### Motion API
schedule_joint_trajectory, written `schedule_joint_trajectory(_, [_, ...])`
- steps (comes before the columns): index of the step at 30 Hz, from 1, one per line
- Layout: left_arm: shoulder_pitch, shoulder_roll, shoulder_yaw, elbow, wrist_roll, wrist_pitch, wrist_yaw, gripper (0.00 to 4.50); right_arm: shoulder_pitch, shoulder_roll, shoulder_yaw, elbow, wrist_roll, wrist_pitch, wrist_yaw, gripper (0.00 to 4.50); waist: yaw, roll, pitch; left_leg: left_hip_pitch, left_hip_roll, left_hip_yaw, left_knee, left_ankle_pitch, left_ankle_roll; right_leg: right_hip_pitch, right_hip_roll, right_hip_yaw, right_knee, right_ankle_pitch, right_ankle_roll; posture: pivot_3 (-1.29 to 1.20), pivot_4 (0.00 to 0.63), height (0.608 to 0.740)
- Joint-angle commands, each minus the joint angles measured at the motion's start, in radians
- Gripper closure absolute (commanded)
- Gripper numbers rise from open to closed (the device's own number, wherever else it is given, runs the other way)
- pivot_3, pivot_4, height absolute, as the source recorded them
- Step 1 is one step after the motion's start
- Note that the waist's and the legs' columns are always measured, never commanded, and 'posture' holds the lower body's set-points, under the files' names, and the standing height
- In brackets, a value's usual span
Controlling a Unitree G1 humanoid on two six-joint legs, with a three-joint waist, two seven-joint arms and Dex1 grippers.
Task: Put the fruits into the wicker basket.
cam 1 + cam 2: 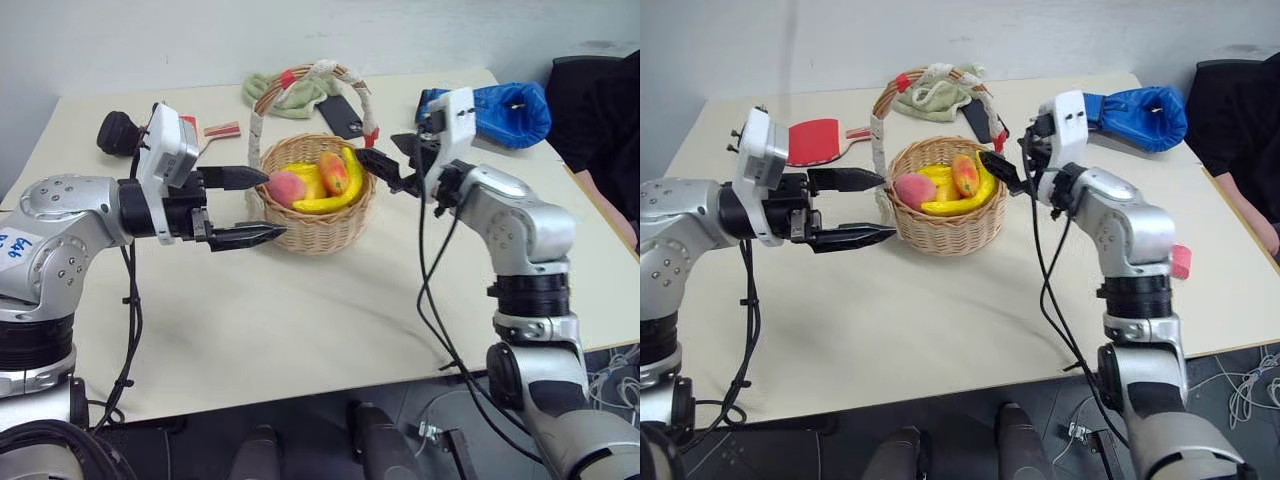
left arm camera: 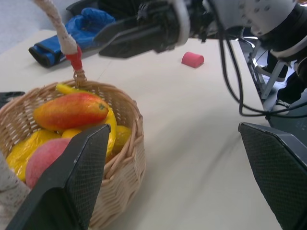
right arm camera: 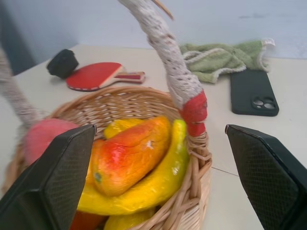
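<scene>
the right gripper (image 1: pixel 998 172) is held wide apart and empty, just beside the rim of the wicker basket (image 1: pixel 945 222), its fingers level and aimed across the basket's arched handle (image 3: pixel 184 91). the left gripper (image 1: pixel 245 207) is likewise spread wide with nothing held, at the opposite side of the basket, one finger above the rim near the peach (image 1: pixel 287 187) and the other alongside the woven wall. between the two grippers, inside the basket, the banana (image 1: pixel 335 197) is seen curving along the wall nearest the right gripper, with the mango (image 3: pixel 130 155) resting on it. beyond the right gripper a black phone (image 3: pixel 253 92), a green cloth (image 3: pixel 220 60) and a red paddle (image 3: pixel 96 75) are seen on the table (image 1: pixel 300 320).
</scene>
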Motion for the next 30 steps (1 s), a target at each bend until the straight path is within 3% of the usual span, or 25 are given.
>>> schedule_joint_trajectory(1, [-0.03,0.002,0.007,-0.004,0.003,-0.021,0.002,0.0,-0.092,0.032,0.002,0.145,-0.05,-0.133,-0.006,0.02,-0.001,0.0,0.0,0.0,0.0,0.0,0.0,0.0,0.0,0.0,0.0,0.0,0.0,0.0,0.0,0.0,0.15,0.74])
schedule_joint_trajectory(8, [-0.02,0.011,0.022,-0.026,-0.006,-0.013,0.013,0.0,-0.225,0.058,0.006,0.477,-0.132,-0.325,0.016,0.02,-0.007,0.0,0.0,-0.002,0.0,0.0,-0.001,0.0,-0.001,0.0,-0.001,0.0,-0.004,0.0,0.0,0.0,0.15,0.74])
schedule_joint_trajectory(9, [-0.017,0.012,0.025,-0.03,-0.009,-0.01,0.016,0.0,-0.235,0.06,0.005,0.506,-0.139,-0.348,0.021,0.19,-0.009,0.0,0.0,-0.002,0.0,0.0,-0.001,0.0,-0.001,0.0,-0.001,-0.001,-0.004,0.0,0.0,0.0,0.15,0.74])
schedule_joint_trajectory(11, [-0.012,0.014,0.031,-0.036,-0.012,-0.007,0.021,0.0,-0.252,0.065,-0.004,0.549,-0.142,-0.38,0.027,0.63,-0.013,0.0,0.0,-0.002,0.0,0.0,-0.001,0.0,-0.001,0.0,-0.001,-0.001,-0.005,0.0,0.0,0.0,0.15,0.74])
schedule_joint_trajectory(18, [-0.006,0.011,0.035,-0.039,-0.018,-0.005,0.032,0.0,-0.252,0.075,-0.004,0.54,-0.142,-0.413,0.07,3.06,-0.022,0.0,0.0,-0.002,0.0,0.0,-0.002,0.001,-0.005,0.0,-0.001,0.0,-0.005,0.0,0.0,0.0,0.15,0.74])
schedule_joint_trajectory(22, [-0.018,0.001,0.02,-0.026,-0.017,-0.01,0.03,0.0,-0.247,0.068,-0.01,0.507,-0.147,-0.41,0.071,4.19,-0.022,0.001,0.0,-0.002,0.0,0.0,-0.002,0.001,-0.004,0.0,-0.001,-0.001,-0.004,0.0,0.0,0.0,0.15,0.74])
schedule_joint_trajectory(26, [-0.042,-0.012,0.002,-0.008,-0.012,-0.015,0.022,0.0,-0.208,0.031,-0.032,0.388,-0.123,-0.37,0.086,4.22,-0.019,0.001,0.001,-0.002,0.0,-0.001,-0.002,0.001,-0.004,0.0,-0.001,-0.001,-0.003,0.0,0.0,0.0,0.15,0.74])
schedule_joint_trajectory(30, [-0.068,-0.042,-0.008,0.012,-0.02,-0.013,0.02,0.0,-0.074,-0.114,-0.08,0.144,-0.145,-0.298,0.059,4.22,0.001,0.001,0.001,-0.004,-0.001,-0.003,-0.002,0.001,-0.005,0.0,-0.002,-0.003,-0.005,0.0,0.0,0.0,0.15,0.74])
